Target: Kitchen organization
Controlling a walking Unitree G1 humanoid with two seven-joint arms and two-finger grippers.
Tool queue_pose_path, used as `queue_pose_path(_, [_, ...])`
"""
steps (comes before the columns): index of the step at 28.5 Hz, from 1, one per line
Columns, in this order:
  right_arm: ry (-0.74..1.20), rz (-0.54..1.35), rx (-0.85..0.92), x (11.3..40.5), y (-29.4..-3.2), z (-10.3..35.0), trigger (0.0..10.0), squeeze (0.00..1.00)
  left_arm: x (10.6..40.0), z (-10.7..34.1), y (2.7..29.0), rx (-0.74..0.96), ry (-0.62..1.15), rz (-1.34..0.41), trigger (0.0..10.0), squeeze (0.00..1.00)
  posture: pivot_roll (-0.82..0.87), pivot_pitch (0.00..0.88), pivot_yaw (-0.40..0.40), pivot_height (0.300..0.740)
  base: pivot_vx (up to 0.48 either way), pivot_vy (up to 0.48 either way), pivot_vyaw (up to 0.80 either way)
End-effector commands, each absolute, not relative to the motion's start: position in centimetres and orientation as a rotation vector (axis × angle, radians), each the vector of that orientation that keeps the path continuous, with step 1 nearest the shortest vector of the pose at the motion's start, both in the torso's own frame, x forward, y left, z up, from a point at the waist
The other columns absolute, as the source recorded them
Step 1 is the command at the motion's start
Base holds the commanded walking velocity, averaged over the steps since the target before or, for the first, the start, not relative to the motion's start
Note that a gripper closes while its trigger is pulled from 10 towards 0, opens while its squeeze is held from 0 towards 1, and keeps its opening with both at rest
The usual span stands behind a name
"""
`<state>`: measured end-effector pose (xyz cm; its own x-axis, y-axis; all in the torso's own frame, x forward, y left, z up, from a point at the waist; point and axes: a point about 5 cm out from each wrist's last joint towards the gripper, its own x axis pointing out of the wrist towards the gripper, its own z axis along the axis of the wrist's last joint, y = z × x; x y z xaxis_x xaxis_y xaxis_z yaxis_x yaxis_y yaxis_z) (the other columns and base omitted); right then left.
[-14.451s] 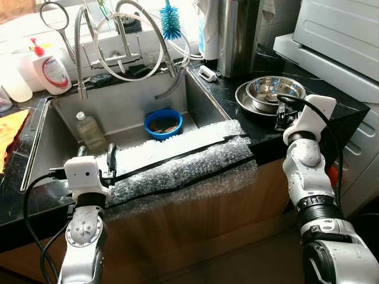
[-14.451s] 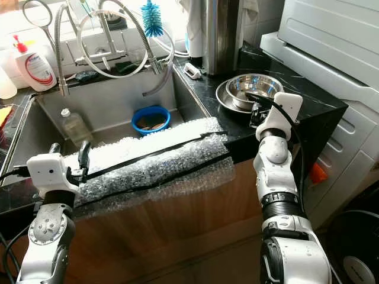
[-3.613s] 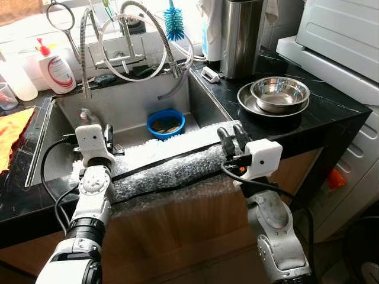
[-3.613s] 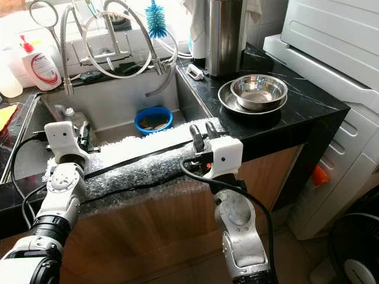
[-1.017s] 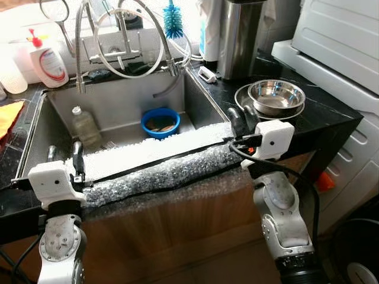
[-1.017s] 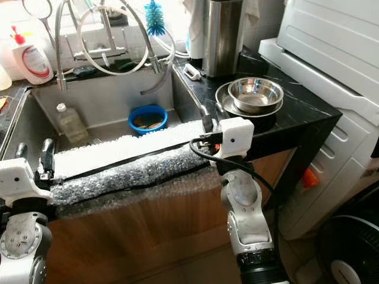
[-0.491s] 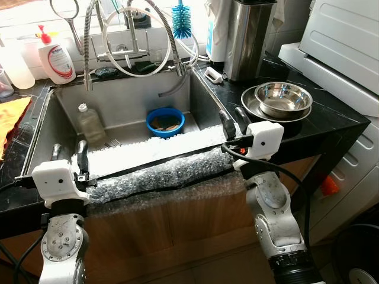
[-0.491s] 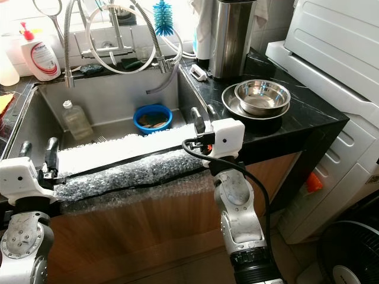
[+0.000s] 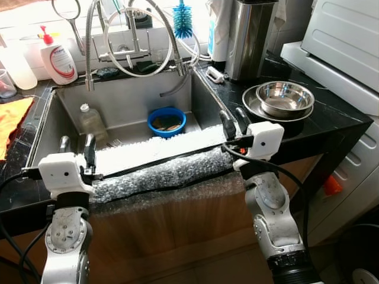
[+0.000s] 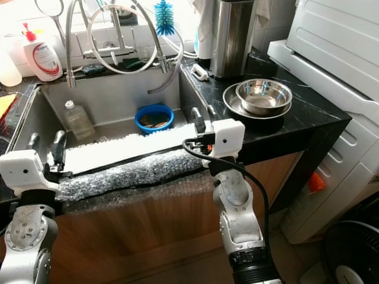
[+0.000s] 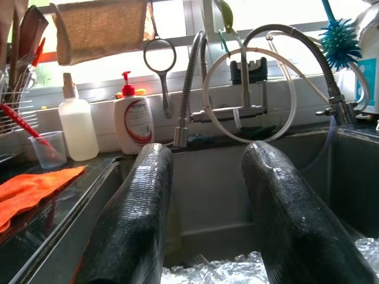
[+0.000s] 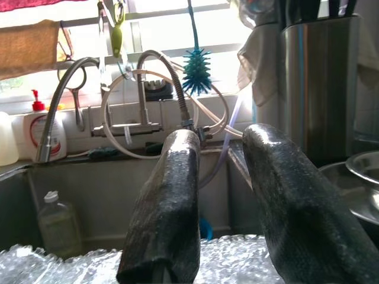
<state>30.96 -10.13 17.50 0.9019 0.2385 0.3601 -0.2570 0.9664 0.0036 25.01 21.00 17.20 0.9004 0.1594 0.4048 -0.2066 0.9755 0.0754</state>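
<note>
At lower left, the left gripper (image 9: 76, 154) hovers with fingers spread, empty, over the left end of the bubble wrap (image 9: 160, 163) draped along the sink's (image 9: 118, 100) front edge. A blue bowl (image 9: 166, 120) sits mid-basin. At center right, the right gripper (image 9: 234, 123) stands parted, unclenched, above the wrap's right end, near the steel bowls (image 9: 283, 97).

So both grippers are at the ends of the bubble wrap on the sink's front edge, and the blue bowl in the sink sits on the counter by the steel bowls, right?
Not quite. The blue bowl sits inside the sink, as the left eye view shows, not on the counter. The rest holds: the left gripper and right gripper are at the ends of the bubble wrap on the sink's front edge.
</note>
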Motion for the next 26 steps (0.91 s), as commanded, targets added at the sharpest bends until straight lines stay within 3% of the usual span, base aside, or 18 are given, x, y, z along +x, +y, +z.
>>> queue_pose_path(1, [-0.372, 0.238, 0.045, 31.1, -10.4, 17.5, 10.0, 0.00, 25.2, 17.1, 21.1, 0.120, -0.397, 0.176, 10.0, 0.00, -0.12, 0.000, 0.089, 0.740, 0.000, 0.000, 0.00])
queue_pose_path(12, [-0.405, 0.168, 0.007, 31.9, -12.3, 18.4, 10.0, 0.00, 26.6, 17.5, 20.4, 0.129, -0.407, 0.131, 10.0, 0.00, -0.17, 0.000, 0.104, 0.740, 0.000, 0.000, 0.00])
queue_pose_path(26, [-0.427, 0.145, 0.008, 32.0, -12.5, 18.8, 10.0, 0.00, 27.5, 17.4, 20.1, 0.119, -0.412, 0.112, 10.0, 0.00, -0.18, 0.000, 0.107, 0.740, 0.000, 0.000, 0.00])
